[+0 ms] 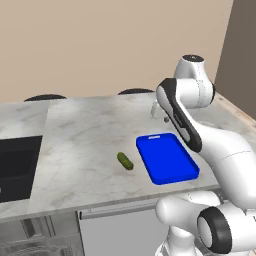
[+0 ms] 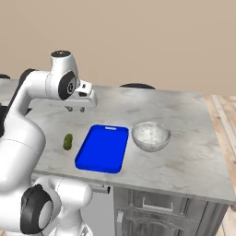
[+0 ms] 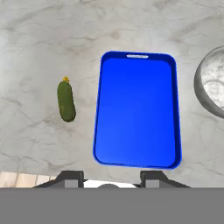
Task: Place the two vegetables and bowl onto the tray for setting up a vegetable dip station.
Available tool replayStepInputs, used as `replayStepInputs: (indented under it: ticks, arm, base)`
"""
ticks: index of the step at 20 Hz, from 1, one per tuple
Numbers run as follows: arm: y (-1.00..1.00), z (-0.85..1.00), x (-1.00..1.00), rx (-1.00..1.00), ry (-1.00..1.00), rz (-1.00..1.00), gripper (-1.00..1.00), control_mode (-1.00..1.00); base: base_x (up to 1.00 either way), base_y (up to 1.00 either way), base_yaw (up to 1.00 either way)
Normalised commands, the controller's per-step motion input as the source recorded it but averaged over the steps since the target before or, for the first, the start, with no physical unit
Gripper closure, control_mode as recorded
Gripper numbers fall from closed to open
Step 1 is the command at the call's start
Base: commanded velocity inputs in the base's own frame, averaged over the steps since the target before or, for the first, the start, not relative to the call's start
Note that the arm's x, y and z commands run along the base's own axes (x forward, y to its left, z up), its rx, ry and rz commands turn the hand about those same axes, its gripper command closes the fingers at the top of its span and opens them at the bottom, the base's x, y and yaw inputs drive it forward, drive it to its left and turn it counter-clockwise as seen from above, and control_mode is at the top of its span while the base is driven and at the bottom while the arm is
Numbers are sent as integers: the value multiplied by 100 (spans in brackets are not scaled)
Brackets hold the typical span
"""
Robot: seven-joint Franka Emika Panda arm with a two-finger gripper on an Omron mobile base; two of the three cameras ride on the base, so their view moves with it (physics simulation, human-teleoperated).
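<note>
The cucumber lies on the bench just beside the blue tray; small, firm, likely smooth-skinned, best pinched across its middle. The pincer hovers above, part-open, holding nothing.

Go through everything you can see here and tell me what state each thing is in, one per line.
cucumber: lying flat on the counter, left of the tray, not touching it.
tray: flat on the counter, nothing on it.
bowl: upright on the counter, right of the tray, off it.
gripper: up above the counter, fingers apart, holding nothing.
counter: bears the tray, bowl and cucumber.
</note>
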Motion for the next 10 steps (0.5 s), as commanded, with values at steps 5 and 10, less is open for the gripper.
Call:
replayStepInputs:
  ticks: [5, 10]
  arm:
    - [-10, 0, 0, 0, 0, 0, -100, -100]
    - [-19, 0, 0, 4, 0, 0, -100, -100]
  base:
    - [0, 0, 0]
    - [0, 0, 0]
